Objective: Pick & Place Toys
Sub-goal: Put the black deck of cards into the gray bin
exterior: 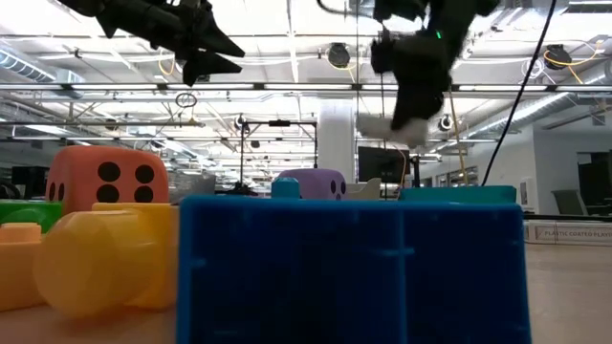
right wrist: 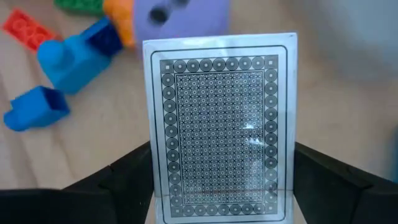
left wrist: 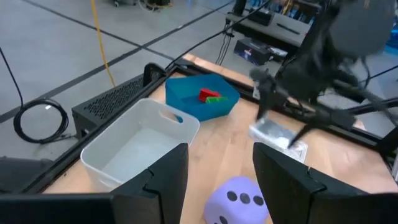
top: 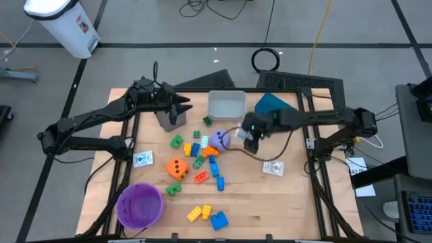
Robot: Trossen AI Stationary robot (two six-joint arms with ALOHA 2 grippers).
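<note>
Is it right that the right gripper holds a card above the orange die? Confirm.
No. The right gripper holds the card, but beside the purple die, not above the orange die. The high view shows it.

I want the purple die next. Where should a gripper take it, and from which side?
Take the purple die across two opposite flat faces, coming straight down from above. It sits upright among bricks, with an orange brick close against one side, so I'd pick the pair of faces away from that brick. The right gripper is nearest but already holds a card; the left gripper is open.
</note>
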